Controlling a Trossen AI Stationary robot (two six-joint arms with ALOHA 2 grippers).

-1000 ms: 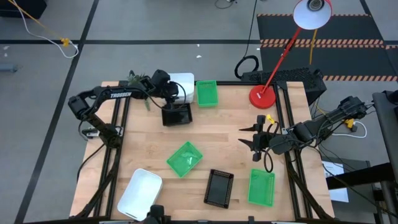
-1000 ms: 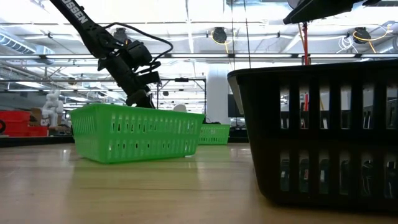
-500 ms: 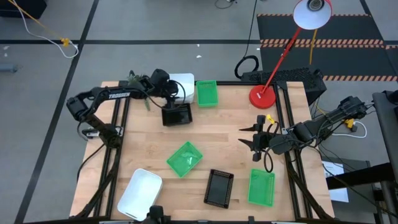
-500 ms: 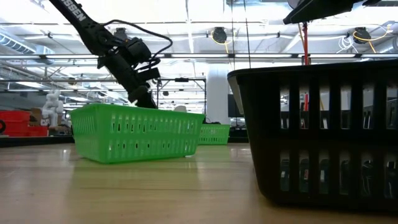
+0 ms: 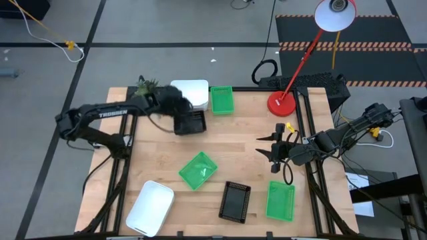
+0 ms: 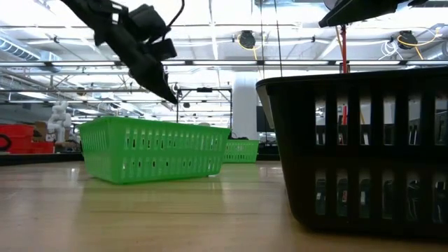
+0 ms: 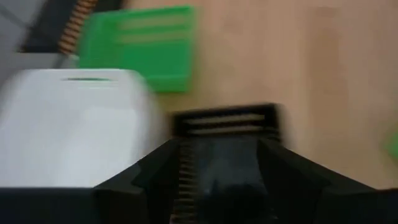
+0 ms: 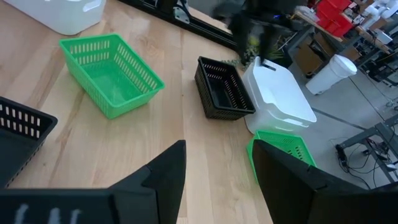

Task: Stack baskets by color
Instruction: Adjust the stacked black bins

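Baskets lie scattered on the wooden table. A black mesh basket (image 5: 191, 124) stands at the far left beside a white basket (image 5: 192, 92) and a green one (image 5: 221, 100). A second green basket (image 5: 198, 169) lies mid-table. Along the near edge are a white basket (image 5: 150, 208), a black one (image 5: 235, 201) and a green one (image 5: 280, 201). My left gripper (image 5: 181, 112) hangs open above the far black basket (image 7: 225, 134), clear of it. My right gripper (image 5: 273, 151) waits open over the table's right side.
A red lamp base (image 5: 281, 104) with a slanting red arm stands at the far right of the table. A small green plant sprig (image 5: 144, 85) sits at the far left corner. Bare wood lies between the middle green basket and the far row.
My left gripper has risen and shifted toward the table's near edge, above the far black basket. The black basket stays in place on the table beside the white one. My right arm has kept still.
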